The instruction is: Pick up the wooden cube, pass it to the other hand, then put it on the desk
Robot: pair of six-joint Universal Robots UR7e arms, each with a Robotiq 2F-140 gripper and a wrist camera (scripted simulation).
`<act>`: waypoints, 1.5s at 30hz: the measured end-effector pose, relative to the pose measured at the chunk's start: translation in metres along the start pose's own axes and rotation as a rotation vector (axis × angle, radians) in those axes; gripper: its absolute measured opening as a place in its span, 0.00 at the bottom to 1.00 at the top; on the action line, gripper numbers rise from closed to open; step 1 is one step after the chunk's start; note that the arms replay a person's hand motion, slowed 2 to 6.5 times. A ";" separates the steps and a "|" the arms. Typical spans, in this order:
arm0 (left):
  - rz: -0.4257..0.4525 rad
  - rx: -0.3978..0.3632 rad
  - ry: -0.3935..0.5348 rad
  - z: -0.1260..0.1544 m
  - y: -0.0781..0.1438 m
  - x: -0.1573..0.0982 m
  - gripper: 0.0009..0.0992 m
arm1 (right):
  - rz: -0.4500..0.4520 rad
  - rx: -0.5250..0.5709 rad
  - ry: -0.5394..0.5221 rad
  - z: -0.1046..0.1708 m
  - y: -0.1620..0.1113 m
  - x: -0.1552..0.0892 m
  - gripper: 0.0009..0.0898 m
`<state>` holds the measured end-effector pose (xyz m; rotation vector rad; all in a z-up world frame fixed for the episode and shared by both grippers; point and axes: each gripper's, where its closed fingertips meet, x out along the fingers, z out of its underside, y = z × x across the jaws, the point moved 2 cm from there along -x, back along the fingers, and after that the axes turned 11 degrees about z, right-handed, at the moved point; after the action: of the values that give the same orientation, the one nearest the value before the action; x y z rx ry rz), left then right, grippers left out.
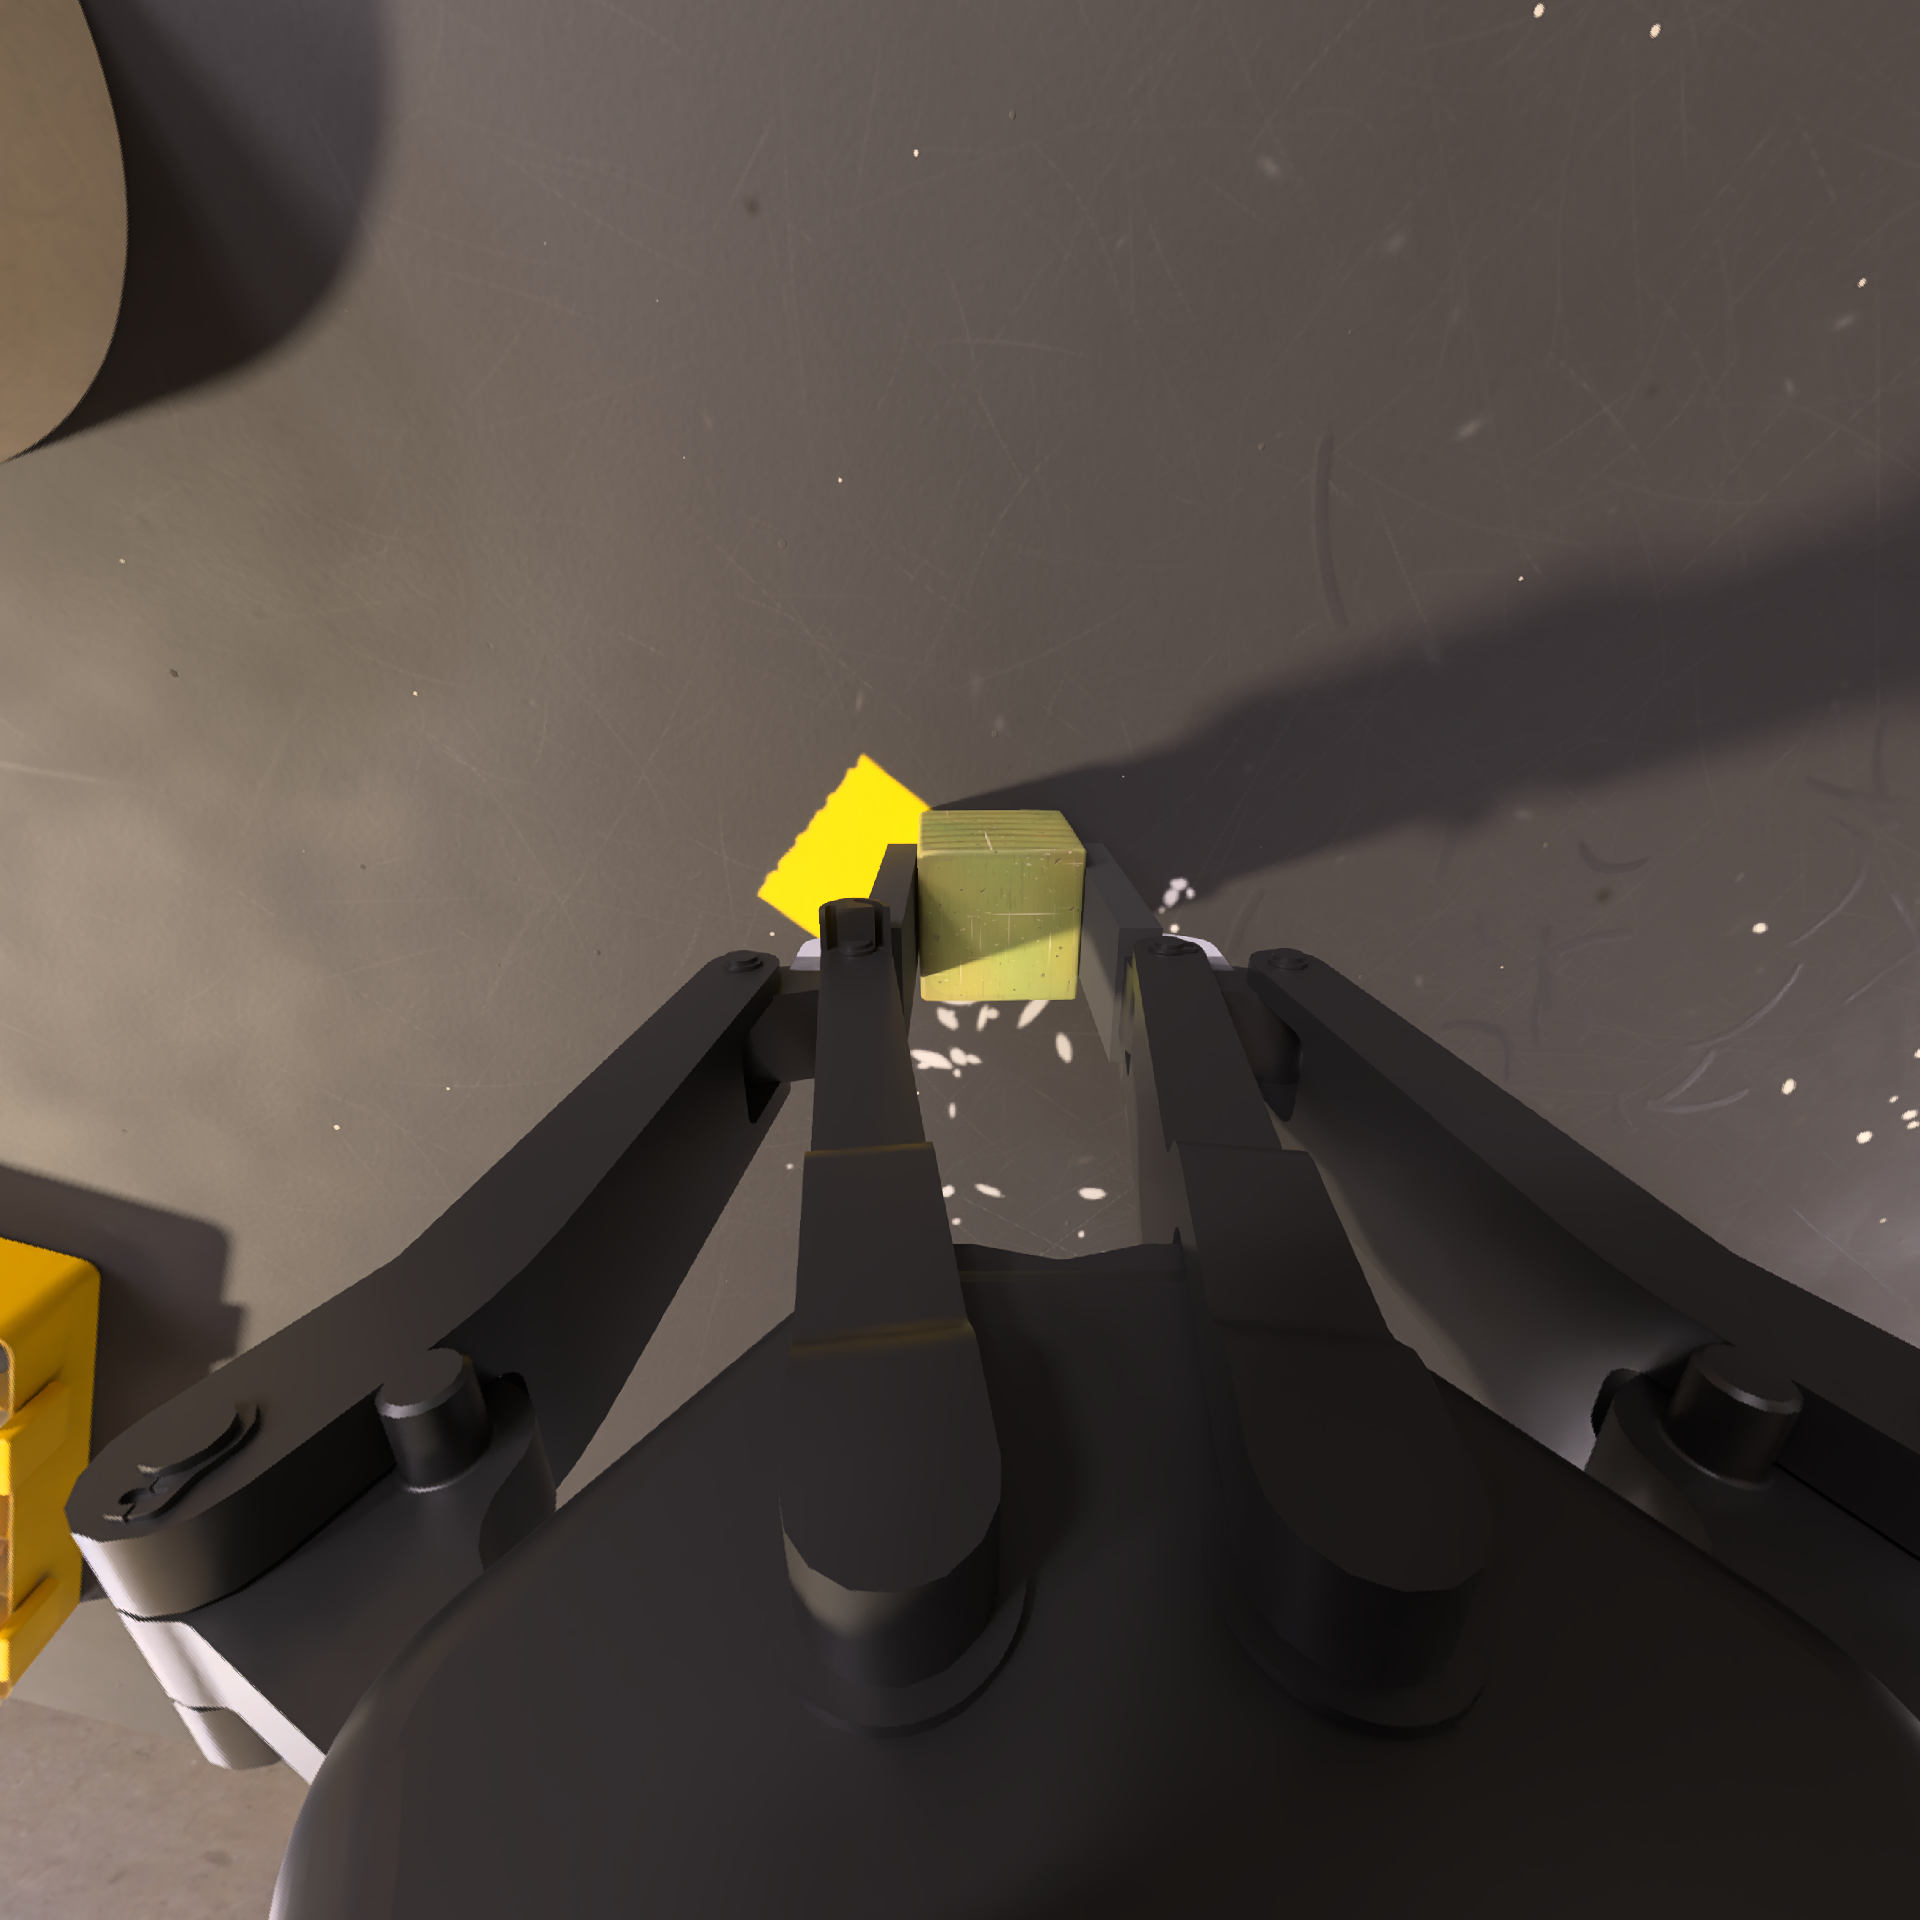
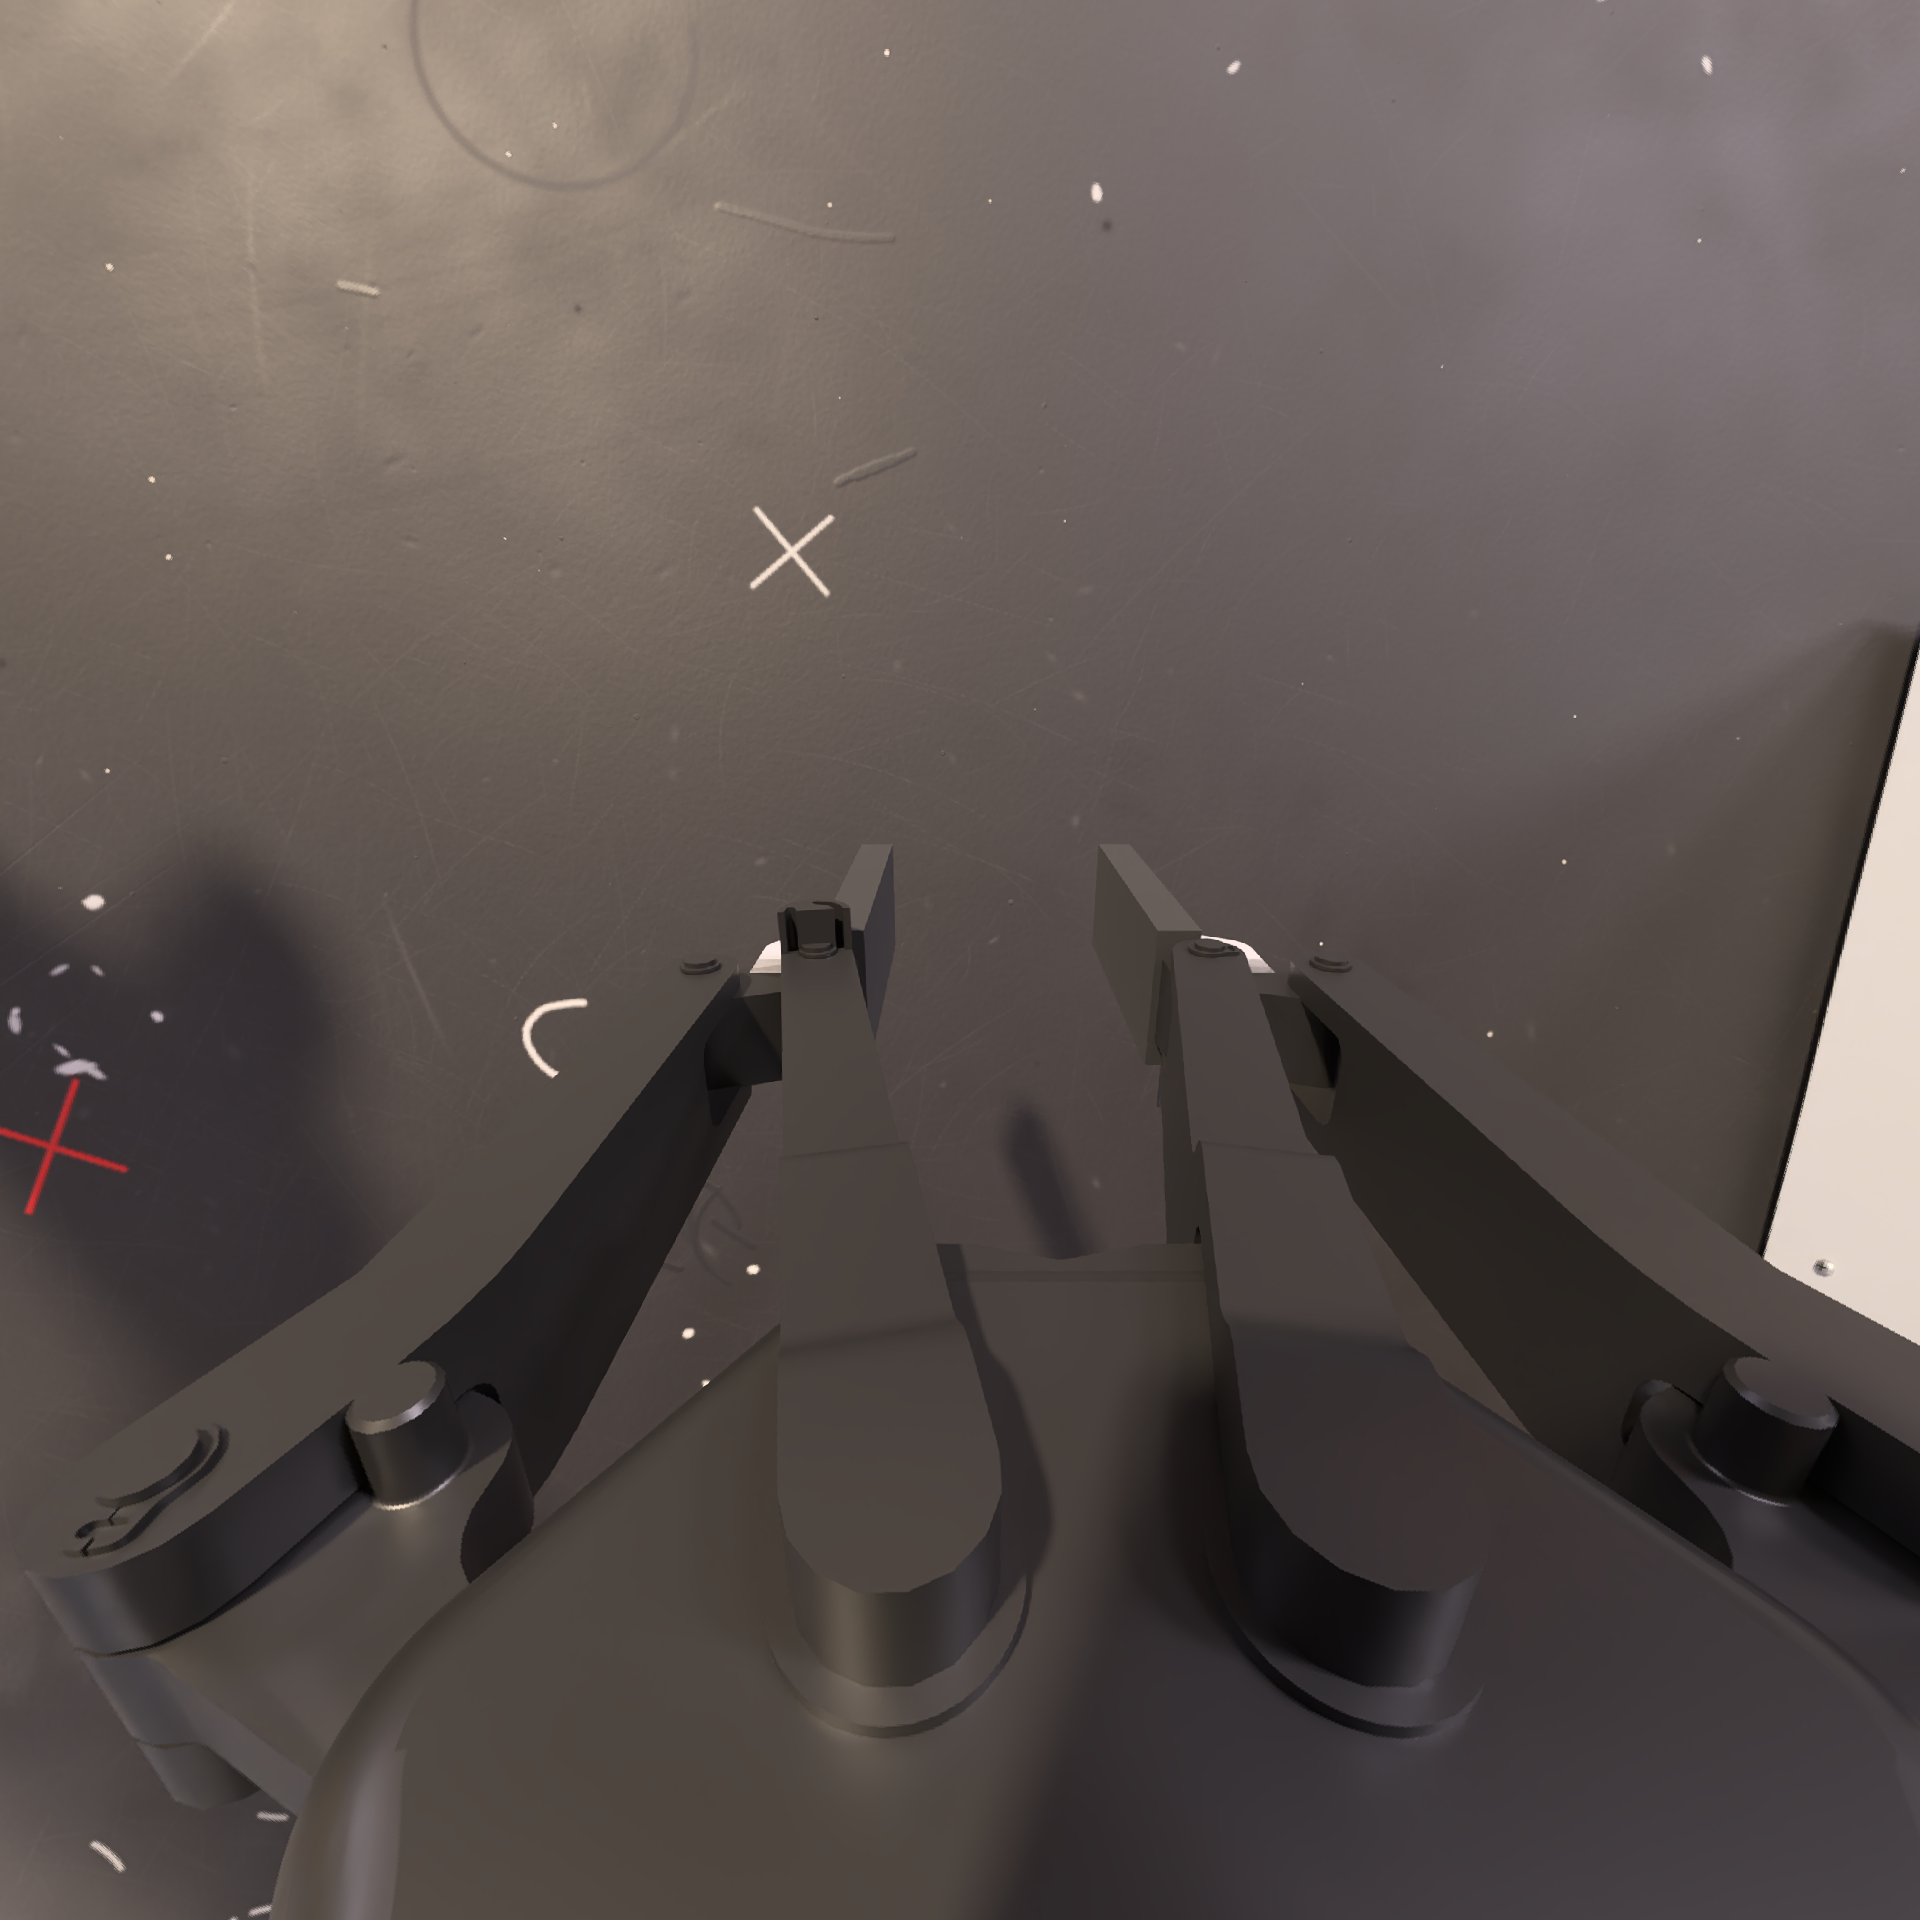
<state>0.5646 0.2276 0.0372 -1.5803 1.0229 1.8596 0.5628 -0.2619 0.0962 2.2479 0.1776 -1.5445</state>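
Dark grey counter [image 1: 1143, 416], scuffed, scratched, flecked white. Hard light throws long shadows across it. Tan curved surface [image 1: 52, 208] at top-left corner of left wrist view. Yellow box [image 1: 42, 1455] at left edge, yellow sheet [image 1: 831, 842] lying flat mid-view. Right wrist view: white cross [image 2: 791, 552], red cross [image 2: 52, 1146], white arc [image 2: 548, 1032], faint ring [image 2: 551, 73], white panel [image 2: 1860, 987] at right edge.
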 end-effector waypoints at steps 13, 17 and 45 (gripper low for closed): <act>-0.050 0.012 -0.023 -0.001 -0.002 -0.001 0.38 | 0.006 -0.011 -0.009 0.001 -0.001 0.001 0.61; -0.095 0.012 -0.026 0.000 -0.007 -0.003 0.38 | 0.008 -0.013 -0.009 0.001 -0.001 0.001 0.64; -0.228 -0.021 0.201 -0.002 -0.016 -0.057 0.38 | 0.077 -0.007 0.086 -0.012 0.004 -0.017 0.75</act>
<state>0.5895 0.2414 0.0893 -1.8419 0.8648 1.5890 0.5684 -0.2582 0.1162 2.2897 0.1194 -1.4073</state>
